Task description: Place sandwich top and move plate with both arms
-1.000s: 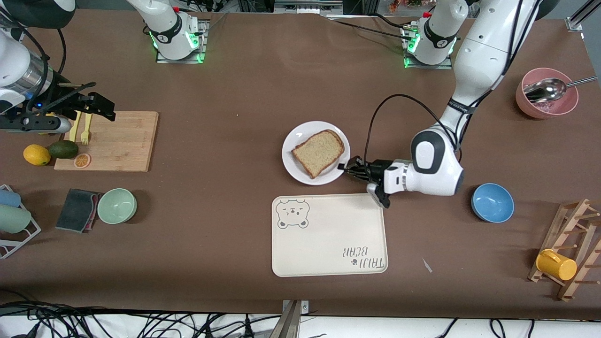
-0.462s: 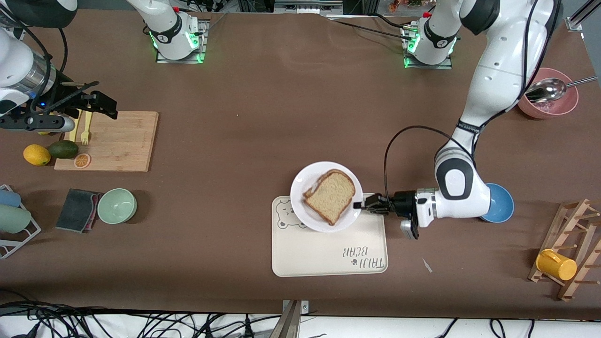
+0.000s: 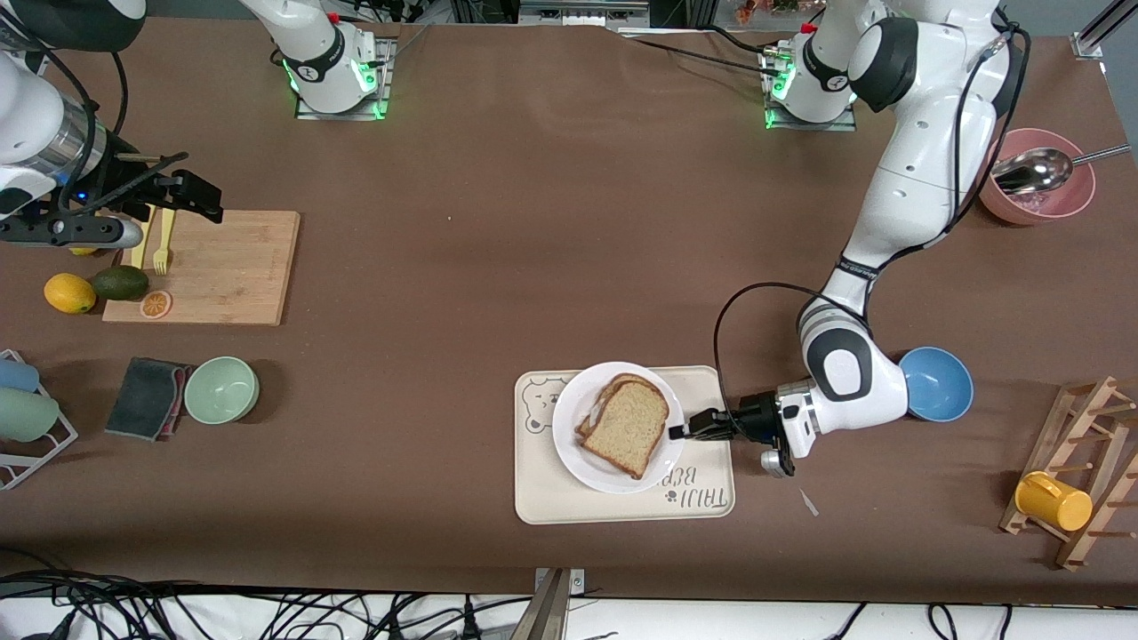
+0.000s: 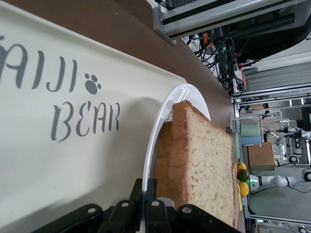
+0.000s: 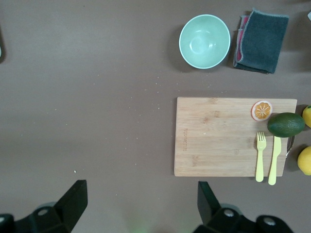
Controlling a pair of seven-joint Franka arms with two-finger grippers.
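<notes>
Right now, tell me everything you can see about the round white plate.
The round, plain white plate looks like glossy ceramic with a raised rim. It sits over the cream rectangular bear tray, covering part of its lettering. On it lies a stack of light-brown wholemeal bread slices with darker crusts, the top one slightly askew. The left hand is shut on the rim at the edge toward the left arm's end of the table.
</notes>
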